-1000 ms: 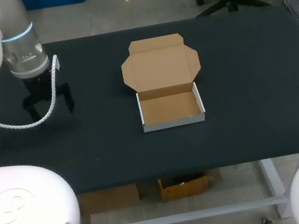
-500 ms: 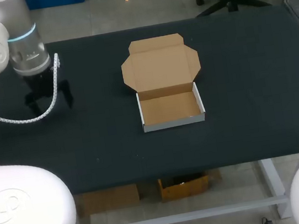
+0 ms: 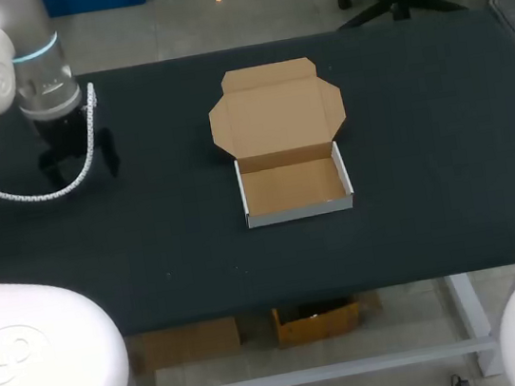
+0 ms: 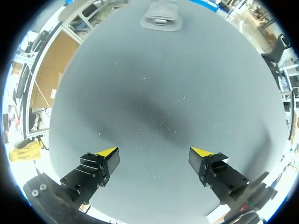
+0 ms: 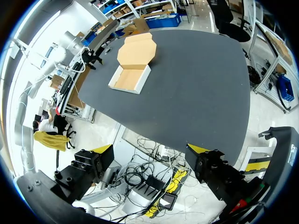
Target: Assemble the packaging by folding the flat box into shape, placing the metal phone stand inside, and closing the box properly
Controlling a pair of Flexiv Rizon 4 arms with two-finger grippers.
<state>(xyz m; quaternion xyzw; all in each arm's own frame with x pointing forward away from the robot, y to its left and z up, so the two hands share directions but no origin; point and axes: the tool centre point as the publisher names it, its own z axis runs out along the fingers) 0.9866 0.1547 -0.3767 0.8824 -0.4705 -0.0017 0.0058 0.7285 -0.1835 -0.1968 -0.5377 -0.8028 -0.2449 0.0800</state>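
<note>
My left gripper [image 4: 156, 154] hangs spread over the matte black table [image 3: 438, 110], seemingly felt. The shallow brown cardboard box [image 3: 298, 210], white-walled, lid flat open, sits mid-table. My right gripper [image 5: 149, 150] gapes beyond the edge.

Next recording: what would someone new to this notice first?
The brown cardboard box stands out, formed and empty at the middle of the black table, its lid lying open on the far side. The left gripper hangs open over bare table near the left edge; the right gripper is open, off the table.
</note>
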